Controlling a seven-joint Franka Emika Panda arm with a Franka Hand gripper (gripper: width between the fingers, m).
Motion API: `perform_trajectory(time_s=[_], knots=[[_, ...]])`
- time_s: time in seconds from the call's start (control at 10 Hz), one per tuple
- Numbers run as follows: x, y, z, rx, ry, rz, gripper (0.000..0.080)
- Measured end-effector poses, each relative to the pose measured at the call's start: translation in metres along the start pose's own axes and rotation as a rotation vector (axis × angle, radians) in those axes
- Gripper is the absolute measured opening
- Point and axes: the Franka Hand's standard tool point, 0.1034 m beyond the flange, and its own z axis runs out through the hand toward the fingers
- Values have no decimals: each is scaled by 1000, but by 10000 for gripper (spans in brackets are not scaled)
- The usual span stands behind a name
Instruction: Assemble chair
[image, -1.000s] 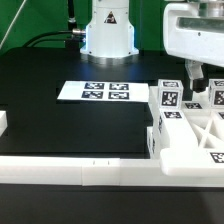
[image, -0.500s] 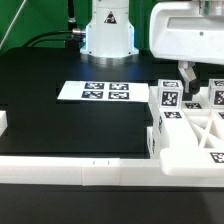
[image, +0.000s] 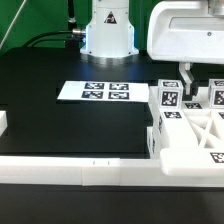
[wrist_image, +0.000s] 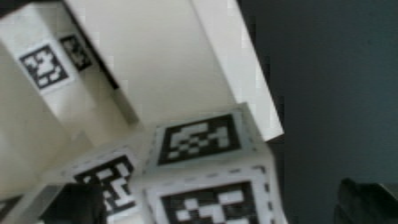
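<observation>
The chair's white pieces lie grouped at the exterior view's right. An upright block with a black-and-white tag (image: 168, 97) stands behind the X-braced frame (image: 197, 134). My gripper (image: 198, 80) hangs just above and behind these pieces, and one dark finger (image: 185, 73) reaches down beside the tagged block. In the wrist view the gripper (wrist_image: 214, 205) is open. Its dark fingertips (wrist_image: 64, 200) stand wide on either side of a tagged white face (wrist_image: 217, 198) without touching it. Further tagged white bars (wrist_image: 71, 75) run away beyond it.
The marker board (image: 95, 91) lies flat on the black table (image: 70, 125), in front of the robot base (image: 108, 30). A long white border rail (image: 80, 170) runs along the front edge. A small white piece (image: 3, 122) sits at the left edge.
The gripper shifted a little toward the exterior view's left between the first two frames, then turned in place. Its jaws stayed wide and the chair pieces did not move.
</observation>
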Motion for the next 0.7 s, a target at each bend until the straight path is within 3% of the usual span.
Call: perform_trajectory(time_s=[0.1,0.2,0.3,0.5,0.7], knots=[[1,1,0,1,2,-60,648],[2,2,0,1,6,-65,520],[2,2,0,1,6,-63,520],[2,2,0,2,6,-54,284],[2,2,0,3,6,-37,285]])
